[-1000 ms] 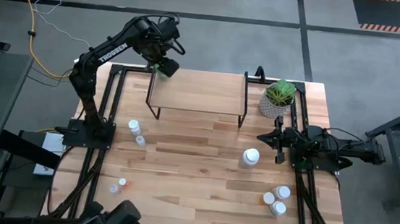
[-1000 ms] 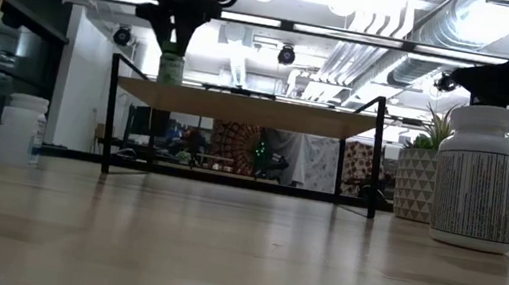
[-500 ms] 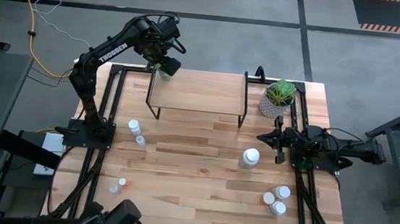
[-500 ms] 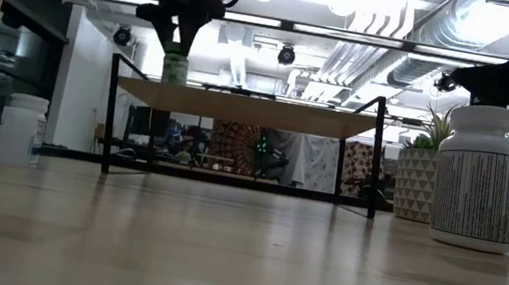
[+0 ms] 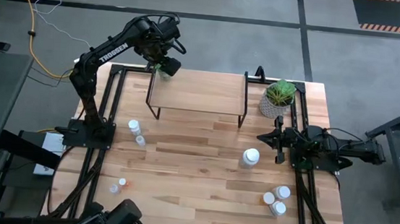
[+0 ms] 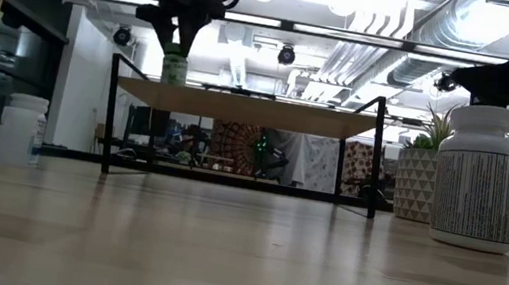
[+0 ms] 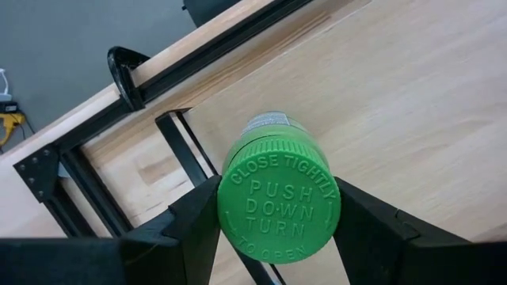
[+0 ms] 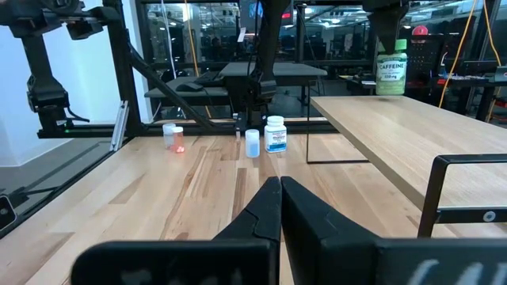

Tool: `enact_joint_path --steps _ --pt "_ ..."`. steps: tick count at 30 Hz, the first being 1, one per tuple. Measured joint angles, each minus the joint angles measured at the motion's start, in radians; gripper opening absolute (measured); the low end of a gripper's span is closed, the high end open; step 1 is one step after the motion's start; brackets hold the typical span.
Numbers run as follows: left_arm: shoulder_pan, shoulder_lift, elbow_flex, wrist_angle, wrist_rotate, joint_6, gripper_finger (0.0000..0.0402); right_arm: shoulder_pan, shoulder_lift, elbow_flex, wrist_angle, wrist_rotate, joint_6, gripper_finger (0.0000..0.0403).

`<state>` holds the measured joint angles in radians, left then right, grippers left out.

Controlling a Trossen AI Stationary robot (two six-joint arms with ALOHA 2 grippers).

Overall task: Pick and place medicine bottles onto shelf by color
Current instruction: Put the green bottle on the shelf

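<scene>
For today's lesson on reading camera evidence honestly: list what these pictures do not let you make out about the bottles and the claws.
- Green-capped bottle, left wrist view: body and label hidden beneath its own cap.
- The same bottle, low view: whether its base touches the shelf cannot be told.
- Small bottles near the left arm's base, high view: too small to read labels.
- Left claw, high view: fingers lost in its dark housing.
- Right claw: shut, waiting.

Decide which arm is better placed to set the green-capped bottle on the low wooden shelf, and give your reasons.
The left. Its gripper is already shut on the green-capped medicine bottle, over the far left corner of the light-wood shelf. The right gripper rests shut and empty over the table, near the shelf's front right corner.
</scene>
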<state>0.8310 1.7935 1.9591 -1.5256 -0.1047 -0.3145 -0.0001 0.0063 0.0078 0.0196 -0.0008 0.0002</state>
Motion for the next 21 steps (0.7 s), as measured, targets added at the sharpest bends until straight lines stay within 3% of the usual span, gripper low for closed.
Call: enact_joint_path --steps 21 --pt "0.000 0.016 0.000 -0.012 -0.023 0.002 0.0197 0.000 0.000 0.000 0.000 0.000 0.000 0.0000"
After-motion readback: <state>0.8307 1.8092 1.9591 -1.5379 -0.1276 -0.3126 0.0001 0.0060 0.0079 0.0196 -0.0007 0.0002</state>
